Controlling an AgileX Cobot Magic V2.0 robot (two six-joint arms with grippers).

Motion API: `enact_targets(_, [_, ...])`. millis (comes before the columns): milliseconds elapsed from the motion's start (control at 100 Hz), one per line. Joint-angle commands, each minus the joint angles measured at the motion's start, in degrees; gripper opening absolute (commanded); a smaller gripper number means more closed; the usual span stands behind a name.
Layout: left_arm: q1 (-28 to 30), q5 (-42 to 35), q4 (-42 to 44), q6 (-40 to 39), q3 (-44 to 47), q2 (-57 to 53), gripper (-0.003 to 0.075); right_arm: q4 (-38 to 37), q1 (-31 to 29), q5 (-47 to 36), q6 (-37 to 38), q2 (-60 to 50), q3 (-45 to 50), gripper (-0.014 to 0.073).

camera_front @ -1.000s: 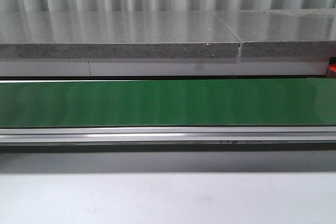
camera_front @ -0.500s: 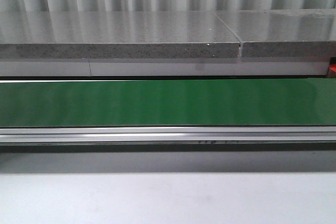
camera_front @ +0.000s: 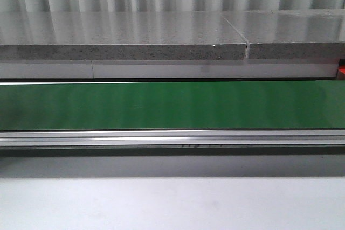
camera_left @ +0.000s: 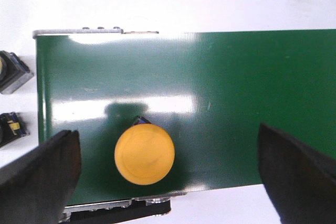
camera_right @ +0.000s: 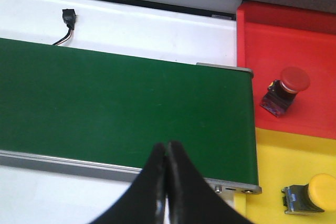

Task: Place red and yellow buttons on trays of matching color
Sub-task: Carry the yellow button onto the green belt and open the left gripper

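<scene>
A green belt [camera_front: 172, 105] runs from nine to three o'clock, a metal rail [camera_front: 172, 137] beneath, a grey speckled counter [camera_front: 124, 41] toward twelve.

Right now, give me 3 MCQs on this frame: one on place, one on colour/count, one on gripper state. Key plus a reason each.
1. Where is the yellow button under the left wrist camera?
A. On the green belt
B. On the yellow tray
C. In the left gripper's grasp

2. How many buttons already lie on the trays in the right wrist view?
A. None
B. One red, one yellow
C. Two red

3. What state is the right gripper in?
A. Wide open
B. Shut on a button
C. Shut, holding nothing

Key:
1 A, the yellow button sits on the green belt, between the spread fingers of the left gripper.
2 B, a red button is on the red tray and another yellow one on the yellow tray.
3 C, the right gripper shows fingertips pressed together, nothing between.
</scene>
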Motion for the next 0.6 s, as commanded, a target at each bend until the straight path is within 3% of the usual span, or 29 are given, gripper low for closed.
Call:
enact_targets(0, [0.4, -2.63, -0.88, -0.08, -1.86, -4.18, 0.064, 0.91, 0.26, -3.42, -0.66, -0.38, -1.39, -0.0071])
enact_targets(210, [5.79, -6.37, -0.83, -2.57, 0.7, -5.79, 0.064, 0.91, 0.26, -3.42, -0.66, -0.38, -1.39, -0.0071])
enact_targets(590, [22.5, -19.84, -0.68, -13.35, 13.7, -5.79, 0.064, 0.91, 0.26, -3.42, -0.66, -0.38, -1.39, -0.0071])
